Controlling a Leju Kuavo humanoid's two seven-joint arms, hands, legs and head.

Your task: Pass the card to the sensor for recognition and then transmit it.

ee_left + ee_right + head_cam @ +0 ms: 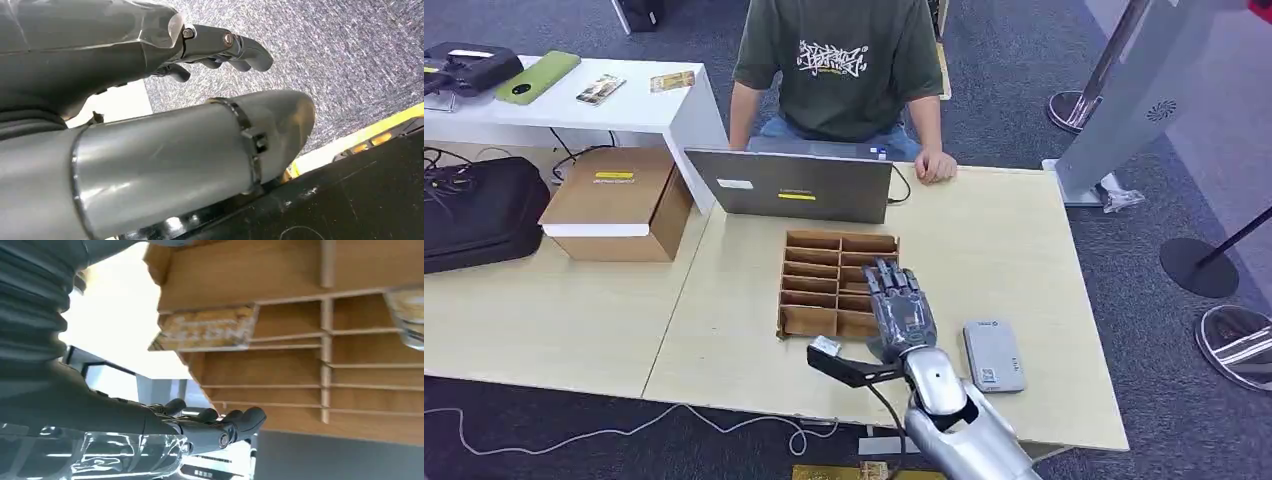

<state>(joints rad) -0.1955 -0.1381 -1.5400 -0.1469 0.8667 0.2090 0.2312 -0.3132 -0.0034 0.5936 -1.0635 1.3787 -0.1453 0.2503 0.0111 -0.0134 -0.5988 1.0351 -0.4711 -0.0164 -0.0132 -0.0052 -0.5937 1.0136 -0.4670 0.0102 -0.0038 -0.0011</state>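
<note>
Head view: right hand [900, 308] open, empty, over the wooden divider tray [809, 277]; card [206, 329] sits in a slot. Risk: fingers snag dividers, miss card. Left hand [220, 47] empty, fingers open.

The pale bench [1014, 240] is seen as matt, light wood, and the brown slotted tray [796, 321] as raw, unvarnished wood. The silver right arm [964, 425] is finished in glossy metal, its dark grey right hand [898, 305] in smooth plastic.

bare tabletop [1014, 240] right of the slotted wooden tray [809, 270]; the laptop [789, 185] blocks behind, the grey sensor [993, 355] near.
</note>
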